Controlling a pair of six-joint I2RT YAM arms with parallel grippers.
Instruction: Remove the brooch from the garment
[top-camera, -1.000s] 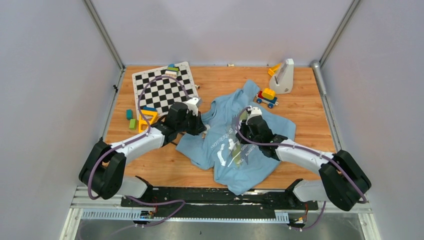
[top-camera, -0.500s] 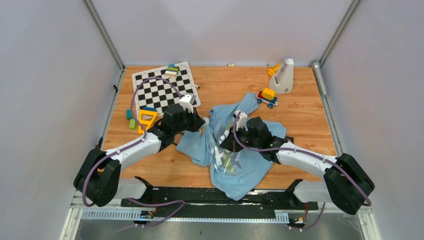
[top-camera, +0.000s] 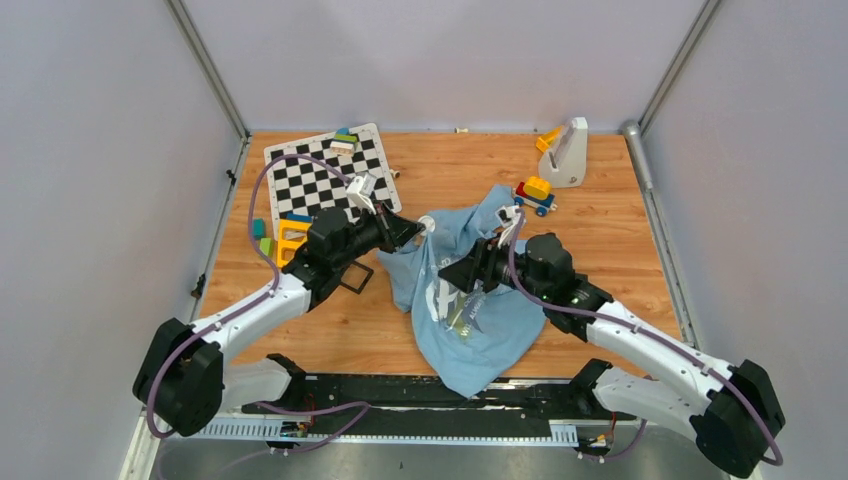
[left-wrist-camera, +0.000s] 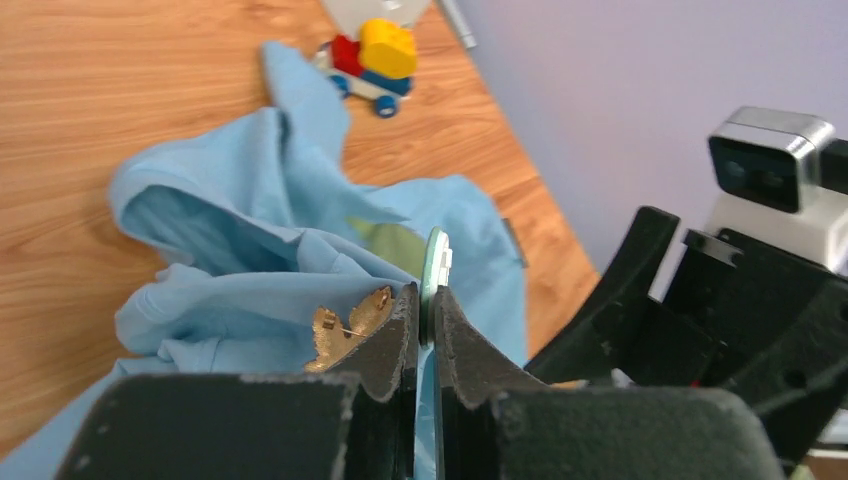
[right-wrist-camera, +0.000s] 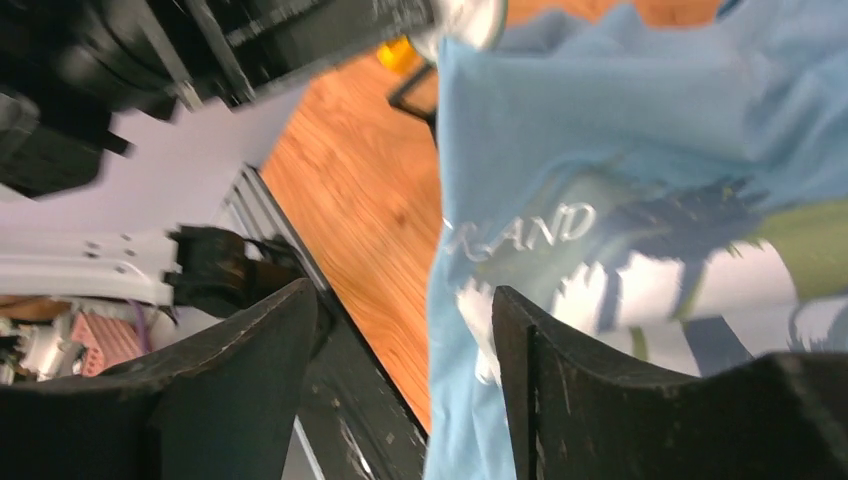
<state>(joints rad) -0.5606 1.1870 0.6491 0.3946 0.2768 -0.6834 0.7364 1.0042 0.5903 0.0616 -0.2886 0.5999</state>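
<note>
Brooch (left-wrist-camera: 350, 325) slants up-right on garment (left-wrist-camera: 230, 290) beside left jaws clamped on pale disc (left-wrist-camera: 436, 262); right jaws apart.

The garment (right-wrist-camera: 620, 130) is blurred, cropped at right.

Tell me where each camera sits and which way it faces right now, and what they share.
Top external: above and behind the bases, looking down on the table; both arms show, left gripper and right gripper at the garment.
Left wrist: looks past its shut fingers, pinching a pale disc, over the cloth to the toy car and right arm.
Right wrist: looks between its open fingers at the printed cloth, left arm beyond.
Shared: all show the garment; top and left wrist both show the toy car.
</note>
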